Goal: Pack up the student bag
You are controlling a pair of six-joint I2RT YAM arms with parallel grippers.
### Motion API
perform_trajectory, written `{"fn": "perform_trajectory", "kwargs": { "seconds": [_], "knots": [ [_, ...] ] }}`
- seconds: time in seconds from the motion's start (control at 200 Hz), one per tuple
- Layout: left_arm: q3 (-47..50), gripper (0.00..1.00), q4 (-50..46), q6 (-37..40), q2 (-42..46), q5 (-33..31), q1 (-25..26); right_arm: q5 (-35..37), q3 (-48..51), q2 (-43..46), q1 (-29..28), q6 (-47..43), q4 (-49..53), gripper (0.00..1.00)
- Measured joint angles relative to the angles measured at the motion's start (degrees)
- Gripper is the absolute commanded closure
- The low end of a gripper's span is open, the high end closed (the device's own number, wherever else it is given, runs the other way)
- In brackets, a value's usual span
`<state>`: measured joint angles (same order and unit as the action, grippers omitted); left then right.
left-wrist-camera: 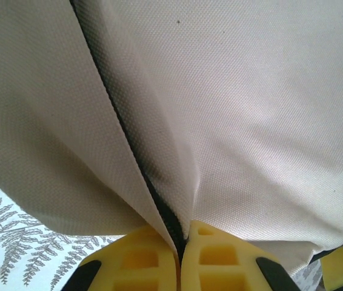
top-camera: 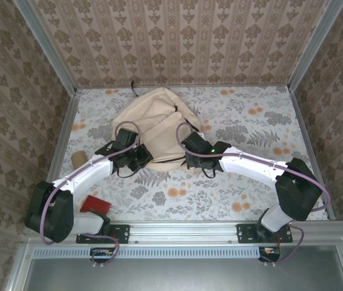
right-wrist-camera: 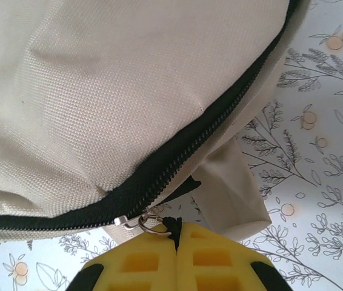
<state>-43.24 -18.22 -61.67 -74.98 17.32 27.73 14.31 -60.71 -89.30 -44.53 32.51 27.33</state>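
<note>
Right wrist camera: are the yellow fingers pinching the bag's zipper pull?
Yes, the right gripper is shut on the dark pull tab hanging from the zipper ring of the student bag.

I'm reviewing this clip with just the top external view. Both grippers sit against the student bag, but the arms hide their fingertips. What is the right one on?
Observer: In the right wrist view, the right gripper is shut on the zipper pull, at its small metal ring.
Operator: And the left one?
Observer: The left gripper is shut, pinching a fold of the student bag right where its dark zipper line runs between the fingers.
Operator: Is anything next to that pull?
Observer: A beige strap comes off the bag just beside it, lying over the floral tabletop.
</note>
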Motion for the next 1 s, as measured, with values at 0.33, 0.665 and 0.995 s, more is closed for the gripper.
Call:
{"fn": "perform_trajectory", "kwargs": {
  "seconds": [0.33,0.665,0.995],
  "knots": [
    [-2.3,1.00,-2.2,6.9,-2.4,0.9,-3.8,-9.7,0.4,0.9,-0.7,-4.2,-0.8,1.00],
    [-6.0,1.00,-0.4,12.3,-7.5,2.3,-4.5,-22.6,6.5,7.3,-7.6,-1.9,-8.4,1.00],
    [-11.1,1.00,-0.2,17.3,-13.9,6.2,-3.7,-25.7,6.9,4.4,-12.0,2.2,-14.6,1.00]
  ]
}}
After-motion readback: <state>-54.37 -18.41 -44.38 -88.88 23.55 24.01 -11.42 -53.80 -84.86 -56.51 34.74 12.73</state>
